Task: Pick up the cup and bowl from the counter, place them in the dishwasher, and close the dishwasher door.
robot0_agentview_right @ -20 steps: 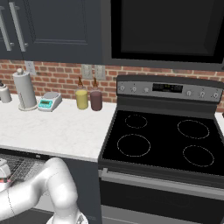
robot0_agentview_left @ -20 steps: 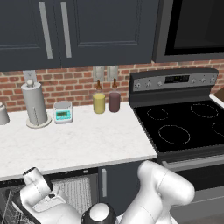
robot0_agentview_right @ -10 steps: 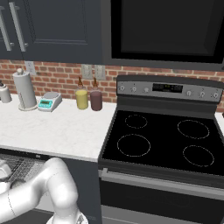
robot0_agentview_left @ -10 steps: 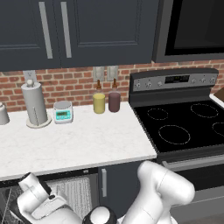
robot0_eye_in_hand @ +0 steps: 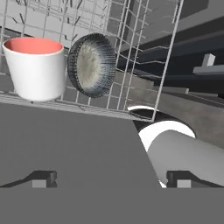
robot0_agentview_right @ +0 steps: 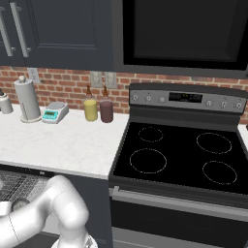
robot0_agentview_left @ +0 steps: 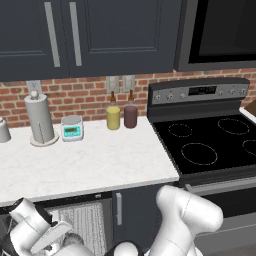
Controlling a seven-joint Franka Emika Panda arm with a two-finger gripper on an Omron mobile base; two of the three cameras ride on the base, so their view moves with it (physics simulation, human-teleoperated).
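We see the cup and the bowl both in the dishwasher's white wire rack, at the upper left of the hand view, so what remains, as we judge it, is closing the dishwasher door, the flat dark panel across the lower half of that view.

The gripper is spread wide with nothing between its fingertips, low over the door.

Our worry is the bowl: it stands on edge, tilted beside the cup, and a hard swing of the door could jolt it over or against the cup. The arm's white link at lower right could also catch the rack's corner while we reach for the door.

The cup sits upright, white-grey outside, red-pink inside. The bowl is dark, speckled, with a paler hollow facing us.
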